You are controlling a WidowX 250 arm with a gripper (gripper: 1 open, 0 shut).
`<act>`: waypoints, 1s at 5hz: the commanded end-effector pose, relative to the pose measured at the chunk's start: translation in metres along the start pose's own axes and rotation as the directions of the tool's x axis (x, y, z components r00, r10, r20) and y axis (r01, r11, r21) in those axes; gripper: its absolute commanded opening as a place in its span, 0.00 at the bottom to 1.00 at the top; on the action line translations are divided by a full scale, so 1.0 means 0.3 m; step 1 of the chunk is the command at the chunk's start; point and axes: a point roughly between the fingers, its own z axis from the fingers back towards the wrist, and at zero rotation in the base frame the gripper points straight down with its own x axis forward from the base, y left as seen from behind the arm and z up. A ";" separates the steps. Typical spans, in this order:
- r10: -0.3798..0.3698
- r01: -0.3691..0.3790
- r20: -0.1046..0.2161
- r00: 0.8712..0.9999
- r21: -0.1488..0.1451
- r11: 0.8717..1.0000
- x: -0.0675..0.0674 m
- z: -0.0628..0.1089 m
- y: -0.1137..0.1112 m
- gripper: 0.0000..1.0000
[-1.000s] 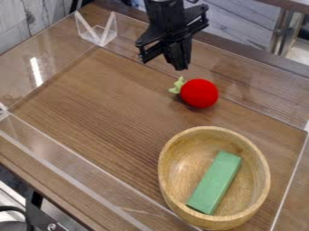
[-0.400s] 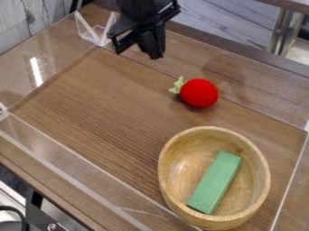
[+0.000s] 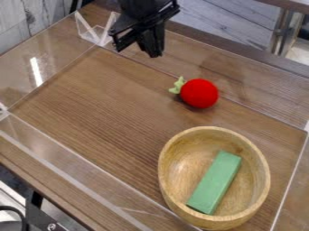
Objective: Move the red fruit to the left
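- A wooden bowl [image 3: 182, 158] is sitting nearest the camera at the lower right, its rim wholly in view just above the bottom edge; a green rectangular block [image 3: 216, 182] is lying tilted inside it.
- The red fruit [image 3: 197, 93] — a toy strawberry with its green leafy tip pointing left — is resting on the wooden tabletop [image 3: 97, 117] beyond the bowl, touching nothing else.
- Clear acrylic walls [image 3: 36, 144] are fencing the table; their edges are hard to trace.
- The black gripper [image 3: 145, 45] is hanging farther back, up and left of the fruit and well apart from it, fingers pinched together on nothing. Its upper body is running out of view.
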 end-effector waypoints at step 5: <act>0.048 -0.048 0.064 0.997 -0.001 0.999 -0.053 -0.068 -0.069 0.00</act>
